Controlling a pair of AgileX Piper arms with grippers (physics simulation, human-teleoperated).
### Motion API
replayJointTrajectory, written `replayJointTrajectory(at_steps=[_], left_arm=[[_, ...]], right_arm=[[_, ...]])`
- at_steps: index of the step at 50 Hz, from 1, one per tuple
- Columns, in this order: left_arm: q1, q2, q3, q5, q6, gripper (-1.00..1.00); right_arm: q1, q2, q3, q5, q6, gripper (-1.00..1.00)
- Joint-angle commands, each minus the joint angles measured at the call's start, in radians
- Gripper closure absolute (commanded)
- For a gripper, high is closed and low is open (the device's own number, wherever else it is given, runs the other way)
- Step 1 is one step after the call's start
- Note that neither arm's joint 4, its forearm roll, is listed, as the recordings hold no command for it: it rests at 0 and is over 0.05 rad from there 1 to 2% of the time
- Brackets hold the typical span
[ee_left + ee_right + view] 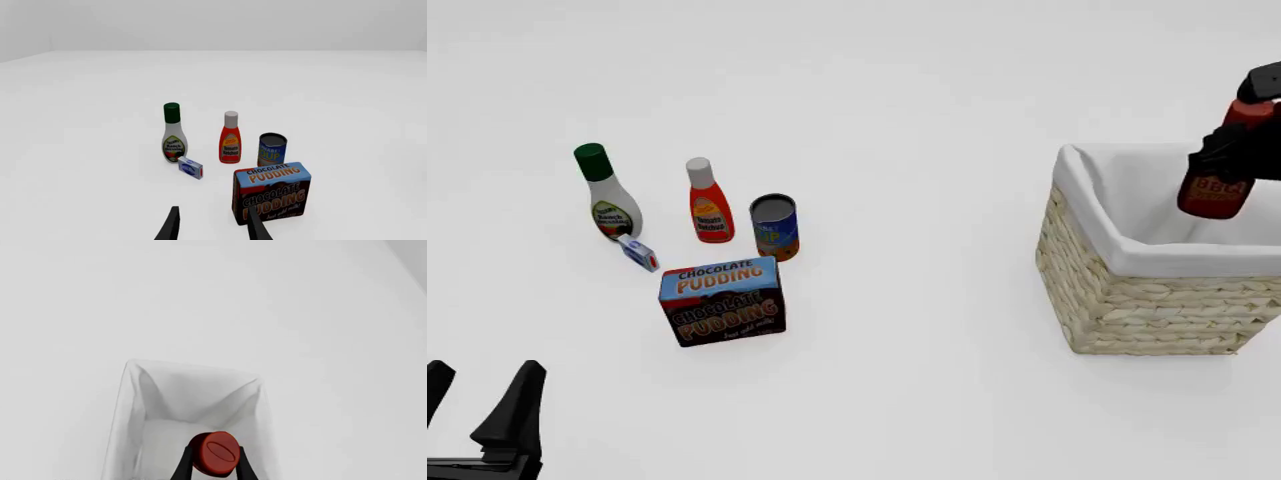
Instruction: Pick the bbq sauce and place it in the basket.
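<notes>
While the left pincer (481, 405) waits with its fingers spread and nothing between them at the near left of the counter (921, 90), the cluster beside it plays no part: ranch bottle (602, 190), ketchup (706, 203), can (774, 227) and pudding box (722, 300). Further right stands the basket (1134, 300). The right pincer (1228, 150) grips the bbq sauce (1217, 185) near its cap, upright above the white lining, so the carry looks done. What remains, I judge, is lowering it inside and letting go.
</notes>
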Motion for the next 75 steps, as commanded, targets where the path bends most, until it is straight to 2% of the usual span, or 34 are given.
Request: replayJointTrajectory(at_steps=[1,24,75], left_arm=[[0.000,0.000,0.000,0.000,0.000,-1.00],[0.000,0.000,0.000,0.000,0.000,-1.00],[0.000,0.000,0.000,0.000,0.000,-1.00]], right_arm=[[0.007,0.029,0.030,-0.046,0.025,1.00],[0.006,0.106,0.067,-0.117,0.035,1.00],[0.025,0.277,0.046,-0.195,0.036,1.00]])
